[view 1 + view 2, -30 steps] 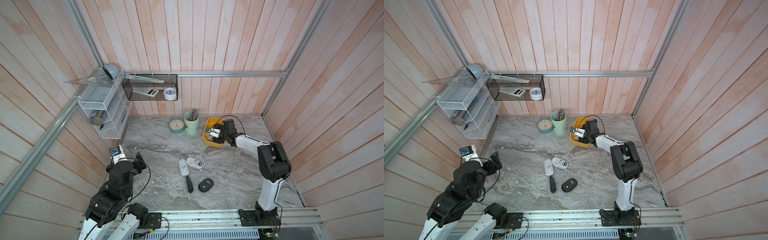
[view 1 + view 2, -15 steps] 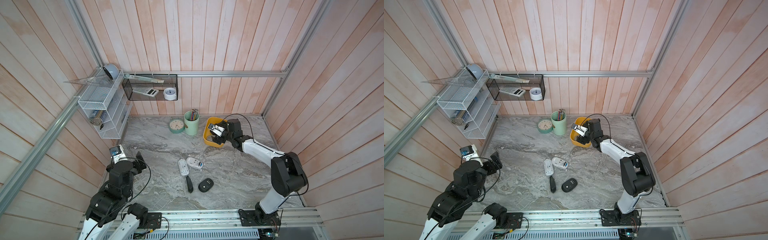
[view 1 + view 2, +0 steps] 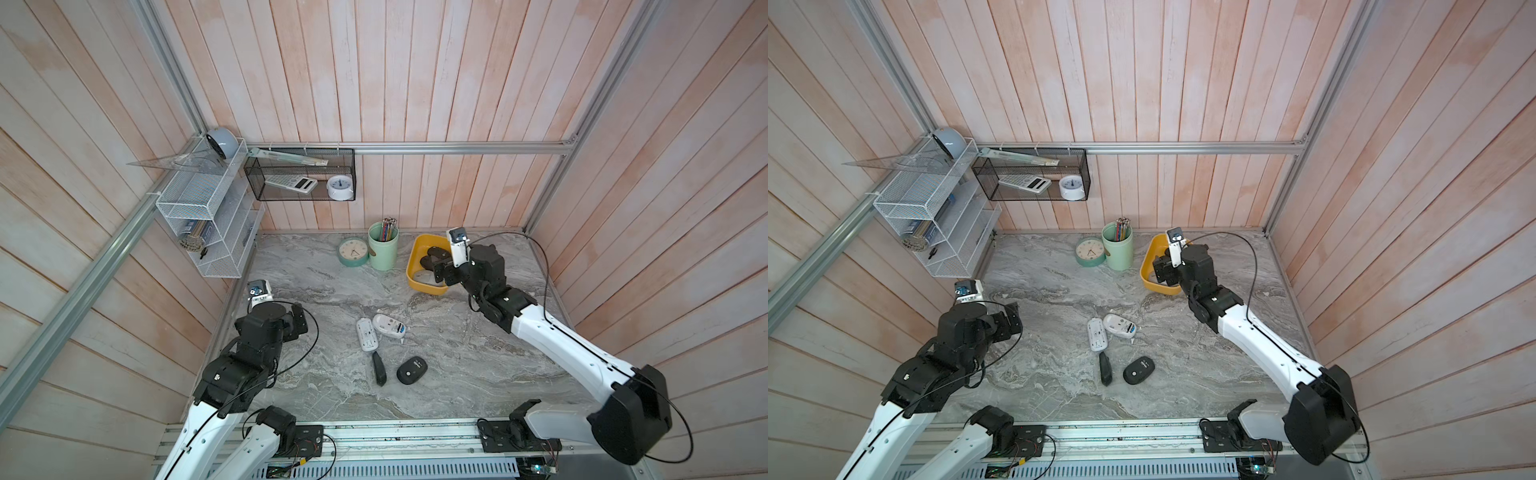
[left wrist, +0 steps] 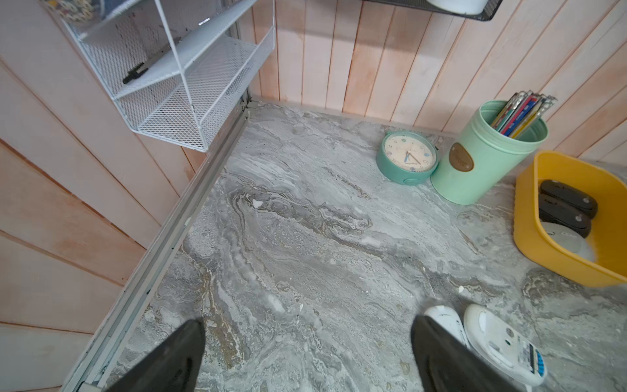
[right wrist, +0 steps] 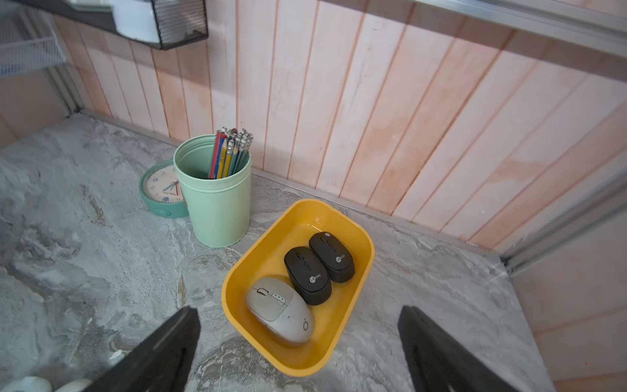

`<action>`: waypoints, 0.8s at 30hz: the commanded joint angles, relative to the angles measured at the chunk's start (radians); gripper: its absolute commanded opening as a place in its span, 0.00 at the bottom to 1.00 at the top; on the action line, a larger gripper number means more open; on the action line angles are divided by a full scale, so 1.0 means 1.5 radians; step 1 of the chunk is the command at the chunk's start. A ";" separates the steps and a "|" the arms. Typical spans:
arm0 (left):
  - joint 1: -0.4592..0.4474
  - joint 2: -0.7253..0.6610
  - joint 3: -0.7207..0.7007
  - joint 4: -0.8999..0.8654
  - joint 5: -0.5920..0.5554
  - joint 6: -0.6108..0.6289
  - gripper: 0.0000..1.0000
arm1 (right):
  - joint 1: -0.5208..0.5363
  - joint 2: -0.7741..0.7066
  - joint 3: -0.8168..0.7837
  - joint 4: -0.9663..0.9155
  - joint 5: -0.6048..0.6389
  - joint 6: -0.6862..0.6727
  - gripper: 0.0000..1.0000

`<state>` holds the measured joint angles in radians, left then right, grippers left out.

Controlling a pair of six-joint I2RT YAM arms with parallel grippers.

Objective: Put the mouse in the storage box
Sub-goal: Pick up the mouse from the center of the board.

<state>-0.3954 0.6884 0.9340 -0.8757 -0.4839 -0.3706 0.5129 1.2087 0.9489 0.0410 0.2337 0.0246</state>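
The yellow storage box (image 3: 417,279) (image 3: 1148,279) (image 5: 298,217) stands at the back right of the table. Inside it lie a grey mouse (image 5: 278,310) and two black mice (image 5: 307,275) (image 5: 331,257). My right gripper (image 3: 436,266) (image 5: 298,310) hangs open and empty high above the table. On the table's middle lie a black mouse (image 3: 411,370) (image 3: 1139,370), an upturned white mouse (image 3: 389,325) (image 4: 505,342), a flat white device (image 3: 367,335) and a narrow black device (image 3: 379,368). My left gripper (image 3: 300,322) (image 4: 305,322) is open and empty at the left, above bare table.
A green pencil cup (image 3: 383,251) and a teal clock (image 3: 353,252) stand just left of the box. A white wire rack (image 3: 208,216) and a black mesh basket (image 3: 299,174) hang on the walls. Wooden walls close in the back and both sides.
My right gripper has opened wide and drawn back from deep in the box, the arm lifting higher. The left arm has moved a little.
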 commanded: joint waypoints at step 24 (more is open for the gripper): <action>-0.021 0.179 -0.220 0.271 0.310 -0.348 1.00 | 0.208 -0.030 -0.141 -0.178 -0.093 0.116 0.98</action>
<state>-0.4129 0.9421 0.6270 -0.5697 -0.0639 -0.8375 0.7712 1.1053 0.7265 -0.2298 0.0704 0.2443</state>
